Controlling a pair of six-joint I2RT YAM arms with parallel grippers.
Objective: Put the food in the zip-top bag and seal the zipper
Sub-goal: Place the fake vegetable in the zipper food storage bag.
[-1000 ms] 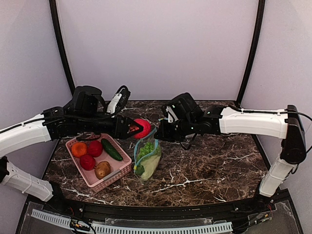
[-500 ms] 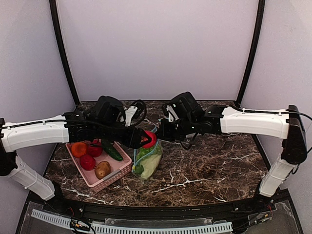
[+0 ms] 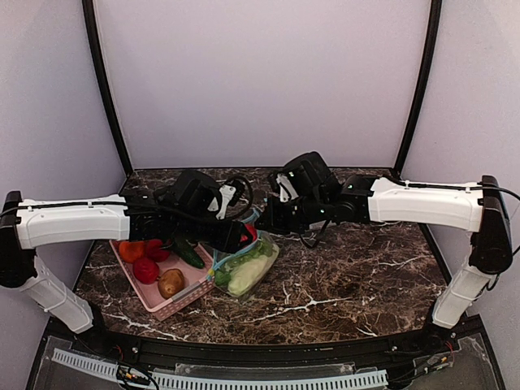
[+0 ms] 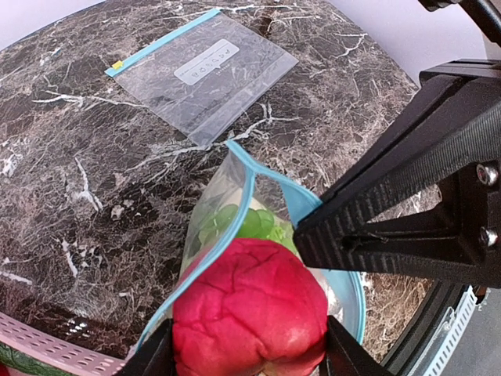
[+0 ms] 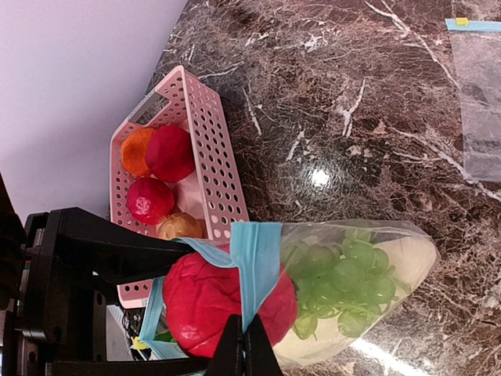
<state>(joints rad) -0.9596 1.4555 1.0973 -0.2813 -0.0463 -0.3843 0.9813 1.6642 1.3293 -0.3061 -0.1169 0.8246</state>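
Dark marble-patterned table [image 3: 357,276], pale lavender walls [image 3: 260,81] on three sides.

Left gripper [image 3: 242,236]: jaws part-spread and clamped on either side of a pinkish-red round toy vegetable [image 4: 249,313]. It holds it right at the mouth of the bag, half past the rim. Judged: lined up with the mouth so it can go straight in.

Right gripper [image 5: 244,341]: fingers pressed together, pinching the teal-blue zipper strip [image 5: 254,258] on one lip of the mouth. Judged: that pinch lifts the lip and props the opening wide for the left arm. The other lip sags under the red piece.

Clear thin plastic zip-top bag [image 4: 215,196]: near the middle of the table, just right of the basket. It slants up from the table to the pinched mouth, its closed bottom on the marble. Inside it are a bunch of green toy grapes [image 5: 344,278] and a long pale white-green cabbage-like piece [image 3: 248,276], both slid toward the closed end.

Pink perforated plastic basket [image 5: 219,164]: at the left, just beside the bag, with an orange piece, red pieces, a brown one and a dark green one in it.

Second clear flat bag with a white label [image 4: 207,74]: lies flat on the far side of the table, apart from the grippers.

Zipper not yet sealed.
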